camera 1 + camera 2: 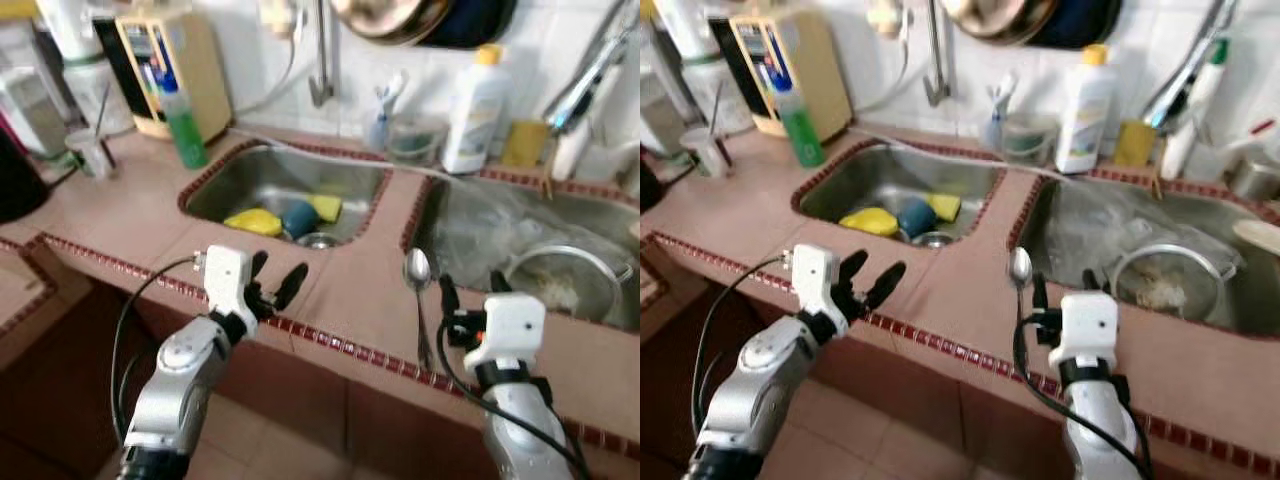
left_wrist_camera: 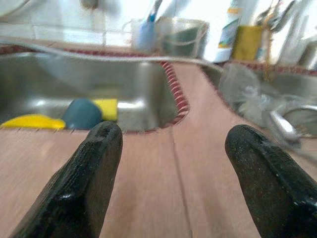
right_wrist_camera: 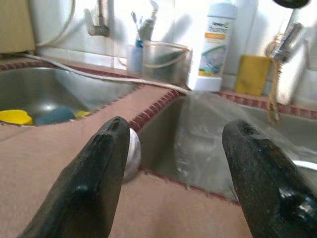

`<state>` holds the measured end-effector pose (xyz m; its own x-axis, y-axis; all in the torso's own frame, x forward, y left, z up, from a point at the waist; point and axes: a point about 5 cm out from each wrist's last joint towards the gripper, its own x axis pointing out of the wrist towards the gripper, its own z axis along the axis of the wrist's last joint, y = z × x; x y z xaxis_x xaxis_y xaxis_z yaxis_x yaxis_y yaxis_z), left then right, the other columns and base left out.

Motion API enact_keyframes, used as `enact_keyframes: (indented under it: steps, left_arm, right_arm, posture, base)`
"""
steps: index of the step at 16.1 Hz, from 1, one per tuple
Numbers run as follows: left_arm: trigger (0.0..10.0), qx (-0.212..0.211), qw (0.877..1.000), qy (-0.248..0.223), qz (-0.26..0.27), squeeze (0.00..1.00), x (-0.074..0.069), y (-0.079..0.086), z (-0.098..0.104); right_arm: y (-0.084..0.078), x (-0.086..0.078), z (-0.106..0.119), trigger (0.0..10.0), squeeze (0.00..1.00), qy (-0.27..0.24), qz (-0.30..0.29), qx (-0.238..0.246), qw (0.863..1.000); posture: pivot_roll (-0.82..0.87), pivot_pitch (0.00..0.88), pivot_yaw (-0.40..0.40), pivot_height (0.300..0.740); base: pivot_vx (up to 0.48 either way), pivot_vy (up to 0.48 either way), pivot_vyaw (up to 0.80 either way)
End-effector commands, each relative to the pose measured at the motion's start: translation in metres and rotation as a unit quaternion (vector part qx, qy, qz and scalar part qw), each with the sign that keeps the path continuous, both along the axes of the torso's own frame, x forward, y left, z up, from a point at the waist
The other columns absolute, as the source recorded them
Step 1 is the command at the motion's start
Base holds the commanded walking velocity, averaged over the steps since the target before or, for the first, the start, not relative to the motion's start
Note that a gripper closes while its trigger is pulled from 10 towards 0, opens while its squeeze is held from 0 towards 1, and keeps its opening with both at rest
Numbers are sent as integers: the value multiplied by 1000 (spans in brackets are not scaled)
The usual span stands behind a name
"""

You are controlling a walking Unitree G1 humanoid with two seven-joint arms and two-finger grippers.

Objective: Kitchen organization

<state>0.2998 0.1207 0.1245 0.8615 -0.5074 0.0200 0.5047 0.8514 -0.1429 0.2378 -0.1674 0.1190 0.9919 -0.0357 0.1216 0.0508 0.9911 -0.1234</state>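
A metal spoon (image 1: 417,270) lies on the pink tiled counter (image 1: 350,290), on the strip between the two sinks, bowl away from me. My right gripper (image 1: 470,290) hovers open just right of its handle; the right wrist view has the spoon's bowl (image 3: 133,151) beside one finger (image 3: 99,168). My left gripper (image 1: 277,277) is open above the counter's front edge, in front of the left sink (image 1: 240,185). That sink holds yellow sponges (image 1: 253,221) and a blue item (image 1: 298,216). Nothing is held by either gripper.
The right sink (image 1: 600,215) holds a metal pot (image 1: 560,280) and clear plastic. Along the back wall stand a white detergent bottle (image 1: 475,110), a green bottle (image 1: 185,125), a beige appliance (image 1: 178,65), a tap (image 1: 320,70) and a clear tub (image 1: 415,140).
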Motion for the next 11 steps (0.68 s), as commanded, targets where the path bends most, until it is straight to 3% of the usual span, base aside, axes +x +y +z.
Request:
enact_keyframes:
  steps: [1,2,3,8,9,10,11]
  left_arm:
    - [10000,2,1000,-8,2,0,0,4,3]
    - [10000,10,1000,-15,3,0,1,5,4]
    - [10000,14,1000,-19,4,0,1,5,4]
    - [10000,21,999,-26,-10,0,-2,4,5]
    - [10000,21,999,-39,-26,0,-3,3,8]
    - [10000,25,997,-48,-48,0,-3,0,12]
    - [10000,36,996,-61,-60,0,-3,-2,17]
  right_arm:
    - [4,0,0,10000,0,2,10,13,1000]
    - [5,-1,0,10000,898,2,12,23,1000]
    - [6,-1,0,10000,1000,1,16,30,999]
    - [5,-3,0,10000,1000,0,9,25,1000]
    - [4,-3,-1,10000,706,3,10,15,1000]
    - [6,-2,0,10000,0,1,19,18,1000]
    - [5,0,1,10000,0,0,17,21,1000]
  posture:
    - [-155,33,81,740]
    - [-154,33,83,740]
    - [-154,34,83,740]
    - [-153,41,84,740]
    - [-151,37,83,740]
    - [-149,35,83,740]
    - [-151,32,82,740]
  base:
    - [0,0,0]
    - [0,0,0]
    - [0,0,0]
    - [0,0,0]
    - [0,0,0]
    - [0,0,0]
    - [0,0,0]
